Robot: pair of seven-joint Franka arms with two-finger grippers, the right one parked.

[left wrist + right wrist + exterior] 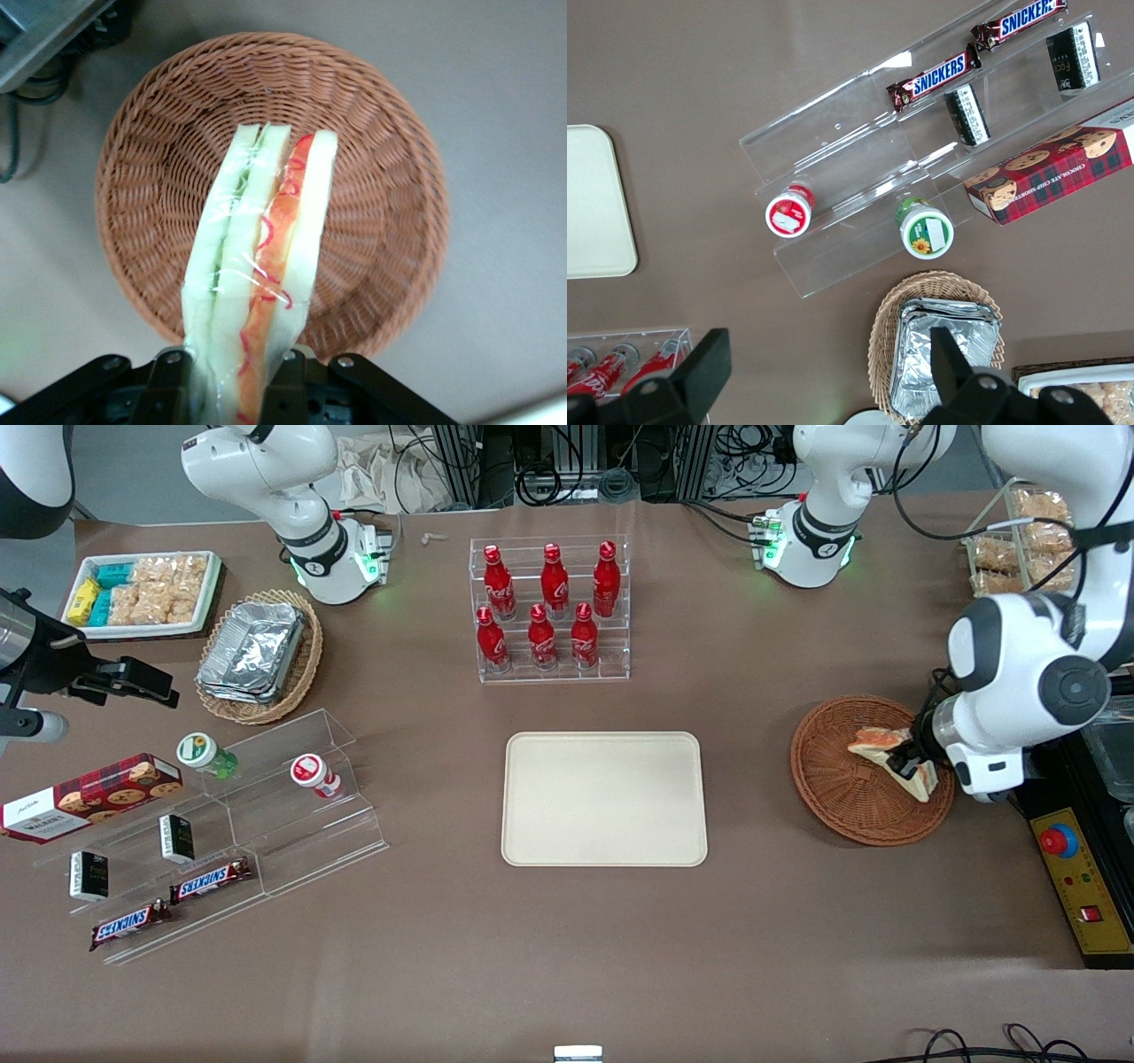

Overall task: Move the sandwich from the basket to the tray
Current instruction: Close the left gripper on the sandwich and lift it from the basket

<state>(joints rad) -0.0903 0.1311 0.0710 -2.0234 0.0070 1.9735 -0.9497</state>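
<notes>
Brown cloth covers the table, and reading the front view from its left edge I pass the snack shelves, the foil containers and the bottle rack before reaching the tray at centre. At the right of the frame sits the basket, with my gripper over it. The jaws are closed narrow on the sandwich, pinching its wide end; it looks raised clear of the weave, with the point hanging free.

As I judge it, the step in hand is the carry. I would lift straight up until the tip clears the rim, then travel level toward the tray, slowly, since the wrapped wedge is soft and could slip or swing.

From the wrist camera I get the basket below the sandwich, with its filling layers, wrap and both fingers pressing it, none of which the front view resolves. Only the front view shows the whole tray and the path to it.
</notes>
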